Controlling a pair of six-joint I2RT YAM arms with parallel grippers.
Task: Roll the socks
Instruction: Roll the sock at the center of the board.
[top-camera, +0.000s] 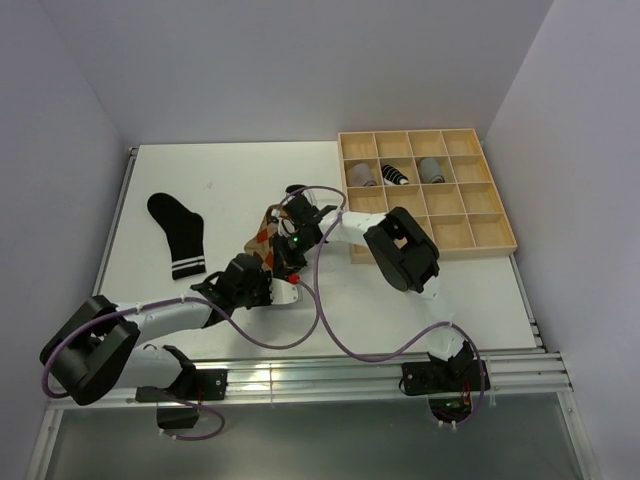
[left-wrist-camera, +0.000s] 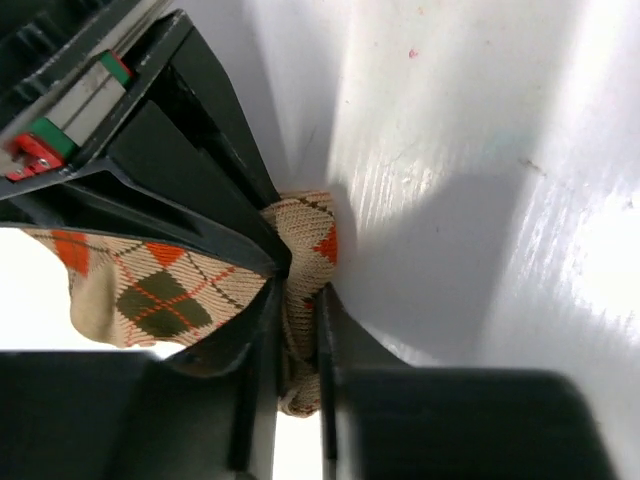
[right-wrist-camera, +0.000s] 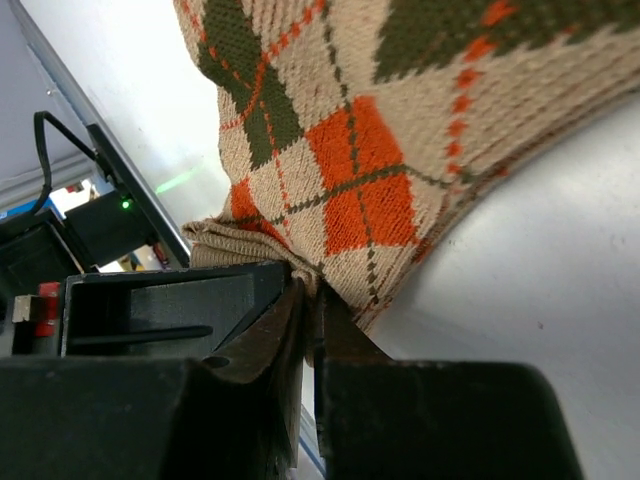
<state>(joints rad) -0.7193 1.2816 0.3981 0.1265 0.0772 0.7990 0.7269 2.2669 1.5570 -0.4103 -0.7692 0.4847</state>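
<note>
A tan argyle sock (top-camera: 264, 237) with orange and green diamonds lies at the table's middle, mostly hidden under both arms. My left gripper (left-wrist-camera: 298, 330) is shut on a bunched end of the argyle sock (left-wrist-camera: 305, 250). My right gripper (right-wrist-camera: 312, 295) is shut on another edge of the same sock (right-wrist-camera: 340, 160), right beside the left gripper. In the top view the left gripper (top-camera: 262, 275) and the right gripper (top-camera: 287, 250) almost touch. A black sock (top-camera: 179, 236) with white stripes lies flat to the left, apart from both grippers.
A wooden compartment tray (top-camera: 458, 235) stands at the right, with rolled socks in three back cells: a light one (top-camera: 361, 176), a black one (top-camera: 395, 174) and a grey one (top-camera: 430, 169). White walls close in the table.
</note>
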